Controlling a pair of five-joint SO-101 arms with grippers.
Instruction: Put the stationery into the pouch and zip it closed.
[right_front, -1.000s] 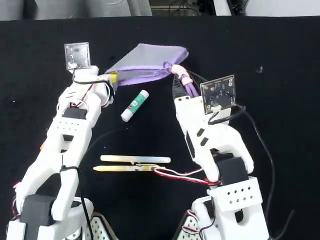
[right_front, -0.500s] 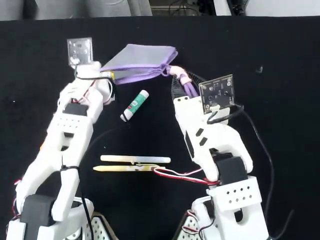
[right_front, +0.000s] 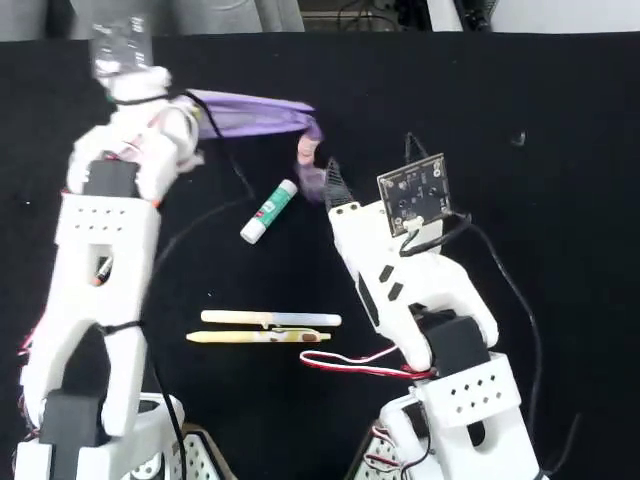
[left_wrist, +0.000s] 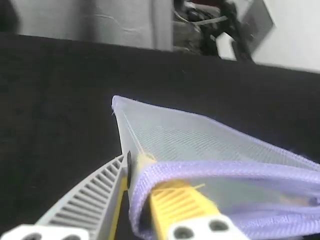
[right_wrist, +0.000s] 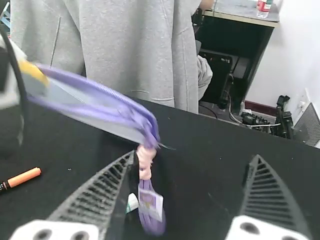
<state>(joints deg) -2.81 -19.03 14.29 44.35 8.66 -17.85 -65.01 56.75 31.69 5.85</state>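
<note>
The left end effector (left_wrist: 134, 167) is pressed together on the flat purple mesh zip pouch (right_front: 250, 112), its yellow-padded finger (left_wrist: 175, 202) and white ribbed finger (left_wrist: 85, 200) pinching the woven purple edging at one end. The pouch is held up off the black tabletop (right_front: 560, 200) near its far edge, stretched out from the grip towards the other arm. From its free corner the zipper pull hangs down: a pink bead (right_wrist: 145, 162) with a small purple tag (right_wrist: 150, 205) below it.

The right end effector (right_wrist: 194, 157) sits just under that corner with its two dark ribbed fingers spread wide apart. The bead and tag hang just beside the inner face of one finger; whether they touch it cannot be told. Nothing is gripped between the fingers.

The stationery lies on the tabletop outside the pouch. A white glue stick with a green label (right_front: 270, 211) lies at a slant between the two arms, near and below the pouch. Closer to the arm bases, a pale cream pen (right_front: 270, 319) and a pale yellow pencil-like stick (right_front: 255, 337) lie side by side, parallel. An orange marker with a black middle (right_wrist: 20, 178) lies on the tabletop off to the left arm's side.
</note>
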